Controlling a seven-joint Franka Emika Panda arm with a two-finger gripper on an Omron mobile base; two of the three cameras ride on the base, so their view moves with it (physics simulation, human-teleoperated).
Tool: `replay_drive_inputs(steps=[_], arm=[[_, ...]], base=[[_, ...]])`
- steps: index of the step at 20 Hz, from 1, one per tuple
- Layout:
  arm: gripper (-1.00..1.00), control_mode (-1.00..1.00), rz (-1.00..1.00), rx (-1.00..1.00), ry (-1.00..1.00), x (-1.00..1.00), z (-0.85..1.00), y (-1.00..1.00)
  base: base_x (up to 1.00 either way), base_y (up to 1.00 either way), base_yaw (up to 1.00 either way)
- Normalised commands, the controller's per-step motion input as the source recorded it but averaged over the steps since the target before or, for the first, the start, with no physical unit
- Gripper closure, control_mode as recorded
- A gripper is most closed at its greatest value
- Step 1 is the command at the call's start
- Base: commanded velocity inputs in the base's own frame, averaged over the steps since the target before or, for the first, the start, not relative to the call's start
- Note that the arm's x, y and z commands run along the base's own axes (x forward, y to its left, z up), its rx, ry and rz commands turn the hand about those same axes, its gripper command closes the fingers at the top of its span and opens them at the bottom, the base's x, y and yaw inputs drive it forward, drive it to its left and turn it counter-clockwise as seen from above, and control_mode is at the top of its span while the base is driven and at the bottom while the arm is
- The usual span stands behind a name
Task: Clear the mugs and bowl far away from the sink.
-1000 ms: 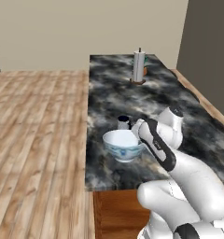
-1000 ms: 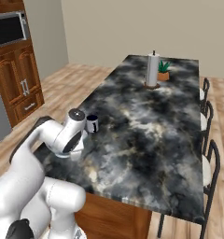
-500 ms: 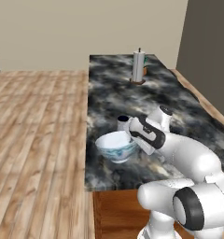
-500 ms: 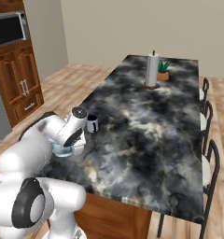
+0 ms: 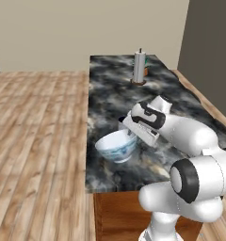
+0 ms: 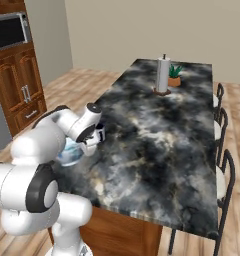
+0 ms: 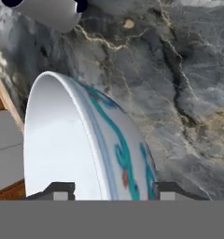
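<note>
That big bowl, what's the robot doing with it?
The robot's gripper is down at the bowl, with one finger on each side of its rim. The bowl sits on the dark stone counter near the edge. A white mug stands just beyond it. Whether the fingers are squeezing the rim, I can't tell.

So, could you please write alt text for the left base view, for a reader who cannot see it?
A white robot arm reaches over a dark marbled counter, its end effector at the rim of a white bowl with blue pattern near the counter's left edge. A paper towel roll stands at the far end, with wooden floor to the left.
</note>
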Motion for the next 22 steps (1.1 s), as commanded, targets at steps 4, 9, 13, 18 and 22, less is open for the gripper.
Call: replay_drive_inputs(steps=[4,9,13,18,22], arm=[[-1.0,-1.0,0.1,0.01,-0.01,-0.25,0.0,-0.14],[-1.0,-1.0,0.04,0.07,0.0,-0.45,0.27,-0.15],[-1.0,-1.0,-0.07,0.16,-0.03,-0.88,0.88,-0.26],[-1.0,-1.0,-0.25,0.02,-0.01,-0.67,0.77,0.02],[-1.0,-1.0,-0.47,-0.08,0.0,-0.35,0.36,0.21]], base=[[0.0,0.0,0.0],[0.0,0.0,0.0],[0.0,0.0,0.0],[0.0,0.0,0.0],[0.0,0.0,0.0]])
